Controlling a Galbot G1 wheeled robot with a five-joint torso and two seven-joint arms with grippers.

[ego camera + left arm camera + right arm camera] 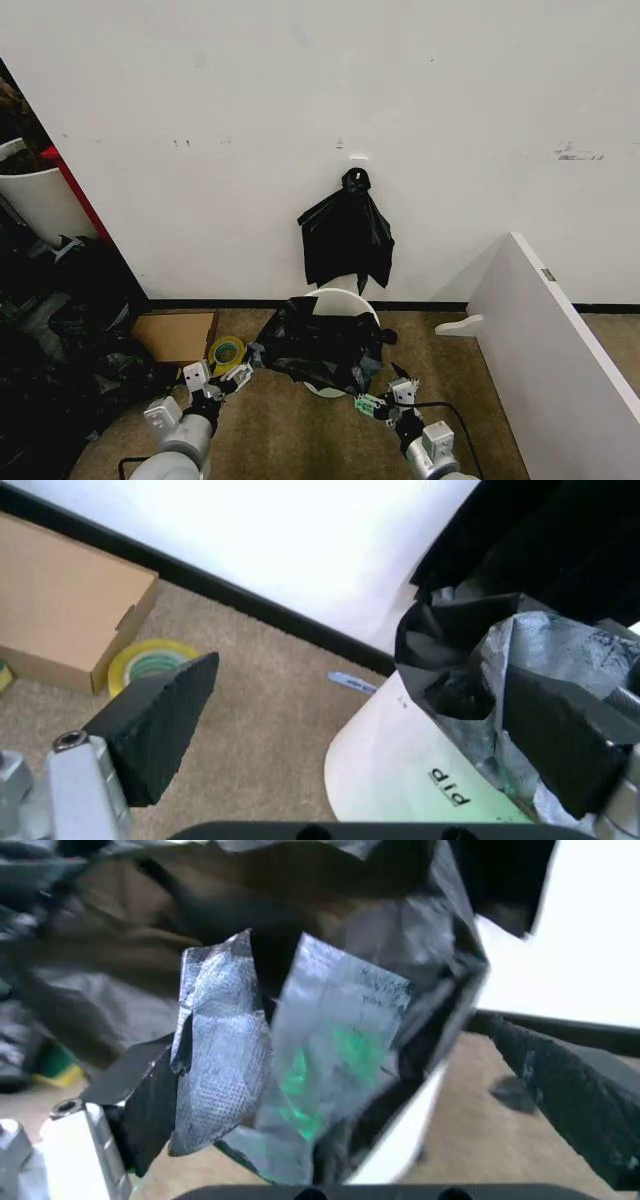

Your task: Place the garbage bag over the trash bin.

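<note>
- The trash bin (338, 300) is standing on the carpeted floor (290, 430) close to the white wall (320, 100), with part of its rolled rim showing at the back.
- The garbage bag (320, 345) is draping over the front of the trash bin, crinkled and bunched, covering most of the opening and front wall.
- The left tool (225, 380) is sitting low at the bag's left edge; in the left wrist view its fingers (160, 720) are standing wide apart, with one pad against the bag film beside the bin's white wall (400, 780).
- The right tool (385, 400) is hovering at the bag's lower right corner, its jaws spread open, and in the right wrist view bag film (300, 1065) is hanging between them.
- A smaller black knotted bunch (346, 240) is hanging on the wall above the bin.
- A cardboard box (172, 336) and a roll of tape (227, 352) are lying on the floor left of the bin.
</note>
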